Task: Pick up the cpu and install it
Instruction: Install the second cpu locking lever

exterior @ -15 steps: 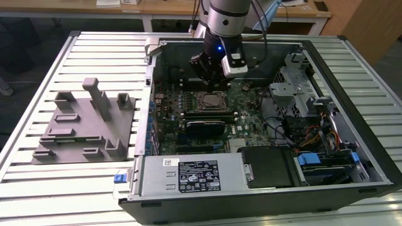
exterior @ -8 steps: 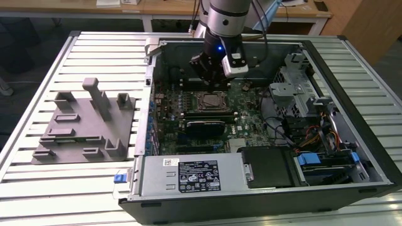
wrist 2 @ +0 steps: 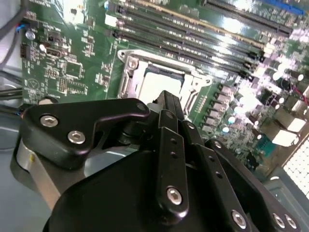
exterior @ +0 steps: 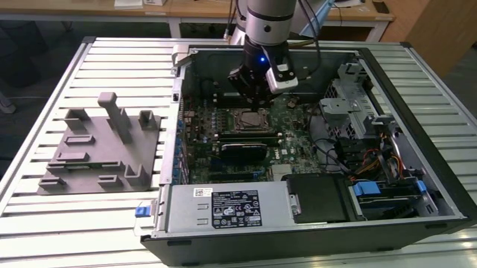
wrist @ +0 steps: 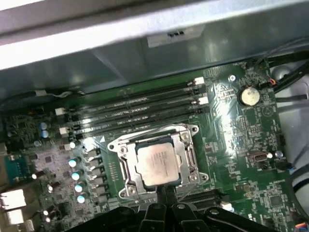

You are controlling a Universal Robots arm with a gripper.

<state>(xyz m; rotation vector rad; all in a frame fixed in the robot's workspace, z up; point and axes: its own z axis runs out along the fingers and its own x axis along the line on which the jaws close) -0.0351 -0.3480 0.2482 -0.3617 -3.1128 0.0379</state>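
Observation:
The cpu [wrist: 157, 163] lies flat in the motherboard socket, its silvery top facing up inside the metal socket frame [wrist: 189, 153]. In the exterior view the cpu [exterior: 249, 118] sits near the middle of the open computer case, directly under the arm. My gripper [exterior: 257, 105] hangs just above it, apart from it. In both wrist views the black fingers are pressed together with nothing between them, the gripper [wrist: 164, 189] at the socket's edge. The gripper [wrist 2: 166, 98] hides part of the pale cpu [wrist 2: 159, 83] behind it.
Memory slots [wrist: 135, 113] run beside the socket, and a coin battery [wrist: 249, 95] lies further off. The case holds a power supply [exterior: 223, 207], a drive cage [exterior: 358, 106] and cables [exterior: 372, 162]. A grey fixture block [exterior: 100, 148] stands on the slatted table at the exterior view's left.

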